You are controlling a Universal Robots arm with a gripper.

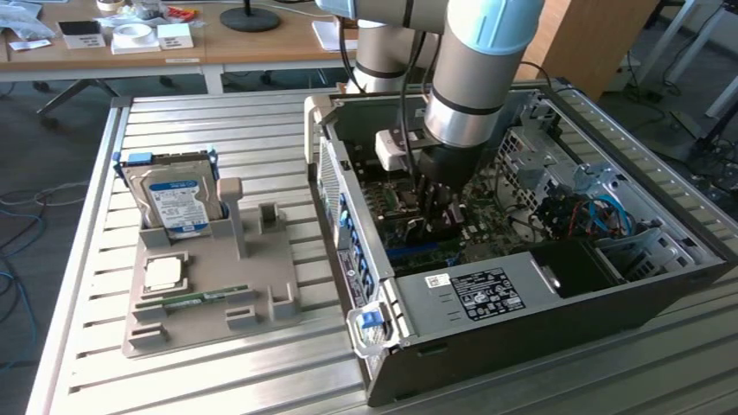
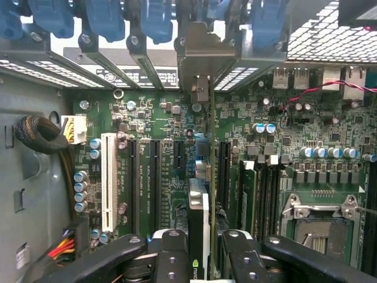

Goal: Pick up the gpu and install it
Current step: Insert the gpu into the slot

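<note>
My gripper (image 1: pixel 443 206) reaches down into the open computer case (image 1: pixel 645 285), above the motherboard (image 2: pixel 159 112). In the wrist view the gpu (image 2: pixel 199 215) stands edge-on between the two black fingers (image 2: pixel 171 256), and the gripper (image 2: pixel 203 262) is shut on it. The card's thin edge runs toward its pale metal end bracket (image 2: pixel 203 62) at the case's rear slot openings. It hangs in line with the black expansion slots (image 2: pixel 154 177), beside the white slot (image 2: pixel 108 180). Whether its lower edge touches a slot is hidden.
A grey holder (image 1: pixel 207 320) lies on the slatted table at the exterior view's left, with a hard drive (image 1: pixel 179 199), a CPU (image 1: pixel 164 274) and a green RAM stick (image 1: pixel 196 298). Inside the case are the power supply (image 1: pixel 485 294), blue cables (image 1: pixel 594 212) and the CPU socket (image 2: pixel 321 221).
</note>
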